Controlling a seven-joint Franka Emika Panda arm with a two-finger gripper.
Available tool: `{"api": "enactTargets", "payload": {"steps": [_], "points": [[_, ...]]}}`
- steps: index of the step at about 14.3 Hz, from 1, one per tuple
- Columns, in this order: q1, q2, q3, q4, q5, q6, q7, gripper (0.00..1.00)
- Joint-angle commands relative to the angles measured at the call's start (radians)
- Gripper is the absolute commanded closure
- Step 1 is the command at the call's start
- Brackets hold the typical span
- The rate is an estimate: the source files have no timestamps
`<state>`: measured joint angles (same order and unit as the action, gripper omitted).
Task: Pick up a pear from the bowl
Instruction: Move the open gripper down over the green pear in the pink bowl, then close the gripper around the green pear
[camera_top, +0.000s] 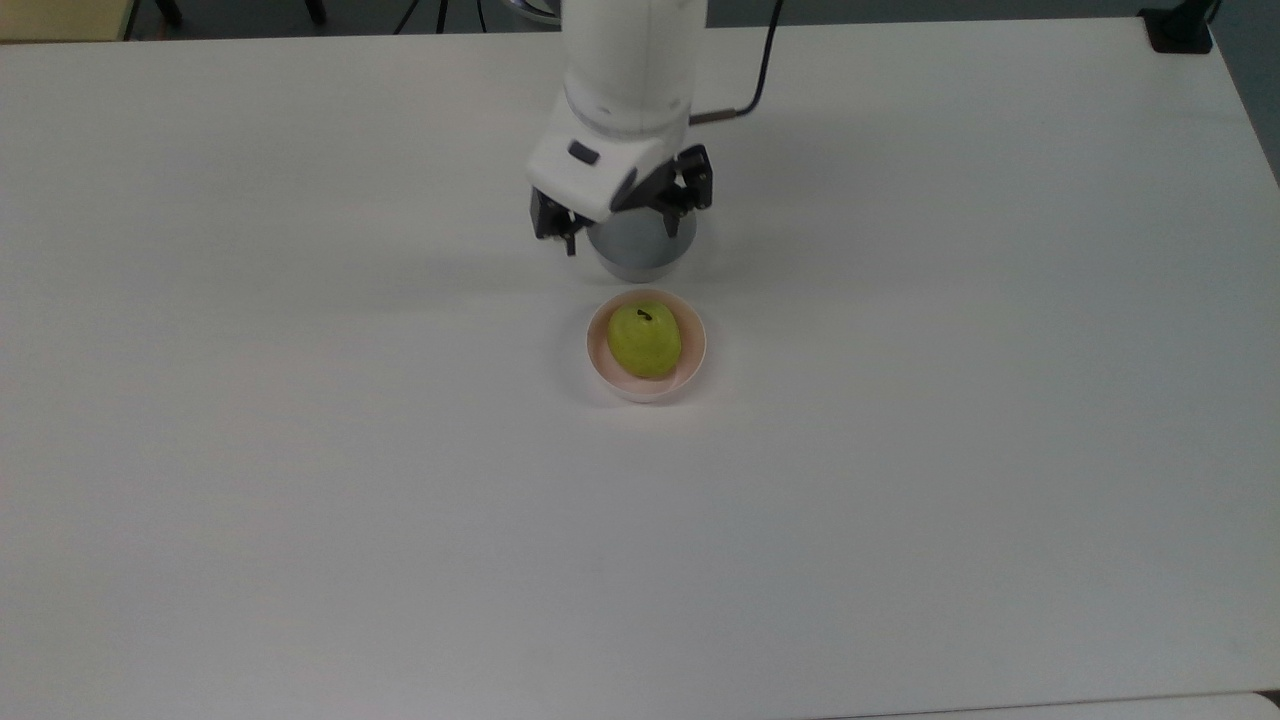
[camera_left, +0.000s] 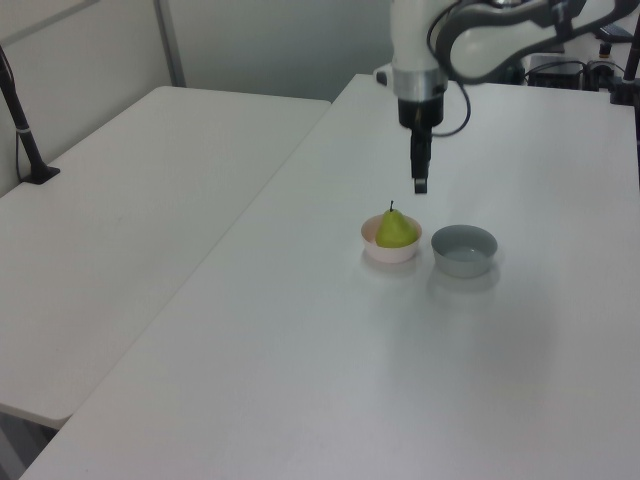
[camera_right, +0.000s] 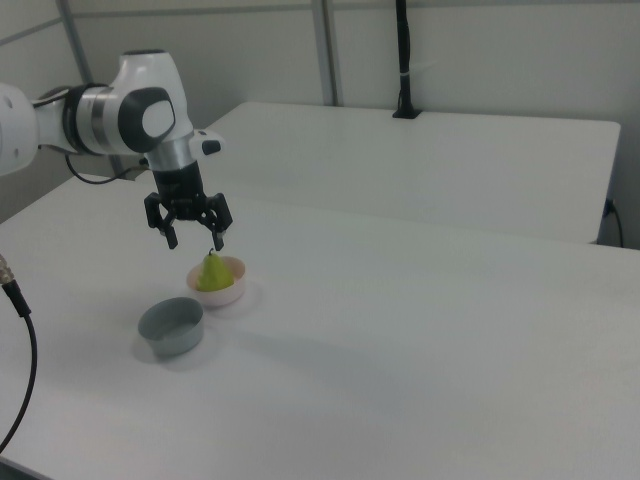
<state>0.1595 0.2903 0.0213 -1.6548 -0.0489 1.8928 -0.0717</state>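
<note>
Pear (camera_top: 645, 340) is the target, and it sits inside the pale pink bowl (camera_top: 695, 345), with its dark stem up and a little tilted. In the left view the fruit (camera_left: 396, 230) stands higher than the bowl's rim (camera_left: 390, 252), so a good part of it is free for grasping. The grey bowl (camera_left: 464, 250) stands just beside the pink one, apart from it, and looks empty. Both are near the middle of the white table (camera_top: 300, 450).

The gripper (camera_right: 190, 237) hangs in the air with its fingers spread wide and nothing between them. In the top view it (camera_top: 620, 232) covers part of the grey bowl (camera_top: 640, 255), and in the right view it hovers above the two bowls, higher than the pear (camera_right: 211, 272) and not touching it.

I judge that the step in hand is the approach, and no grasp is started yet. To do it well, the arm should first bring the gripper straight over the pear, so that the stem comes between the fingers and not under one of them. Then it should go down vertically and keep the fingers wide, so that they pass on both sides of the fruit and inside the pink rim. The widest part of the body is probably the best place to close, because the fruit is rounded and can slip upward from a high grip. The bowl looks light; a fingertip on its rim could tip or push it.
</note>
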Motion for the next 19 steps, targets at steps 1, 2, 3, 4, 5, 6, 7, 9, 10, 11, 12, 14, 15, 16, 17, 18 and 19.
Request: {"api": "enactTargets", "payload": {"steps": [1,2,3,4,5,6,7,9,10,11,12,14,15,16,17,18,19], "points": [[0.034,0.061,-0.012,-0.011,-0.012,0.083,-0.017,0.05],[0.054,0.082,-0.012,-0.010,-0.025,0.103,-0.011,0.10],[0.052,0.095,-0.012,-0.008,-0.029,0.118,-0.005,0.11],[0.051,0.110,-0.012,-0.008,-0.029,0.143,0.000,0.11],[0.048,0.124,-0.012,-0.008,-0.029,0.161,0.000,0.11],[0.046,0.137,-0.012,-0.008,-0.029,0.186,0.001,0.11],[0.045,0.150,-0.012,-0.008,-0.029,0.210,0.001,0.14],[0.041,0.165,-0.014,-0.003,-0.029,0.223,0.001,0.14],[0.038,0.168,-0.014,-0.005,-0.031,0.239,0.001,0.14],[0.037,0.171,-0.014,-0.005,-0.029,0.252,0.001,0.14],[0.037,0.177,-0.014,-0.005,-0.031,0.255,0.001,0.18],[0.037,0.181,-0.014,-0.005,-0.034,0.258,0.001,0.22],[0.037,0.187,-0.014,-0.005,-0.042,0.258,0.001,0.29],[0.038,0.187,-0.014,-0.005,-0.043,0.258,0.001,0.34],[0.037,0.185,-0.014,-0.003,-0.043,0.256,0.001,0.43],[0.037,0.185,-0.014,-0.003,-0.043,0.256,0.001,0.47],[0.037,0.182,-0.014,-0.002,-0.043,0.253,0.001,0.47]]}}
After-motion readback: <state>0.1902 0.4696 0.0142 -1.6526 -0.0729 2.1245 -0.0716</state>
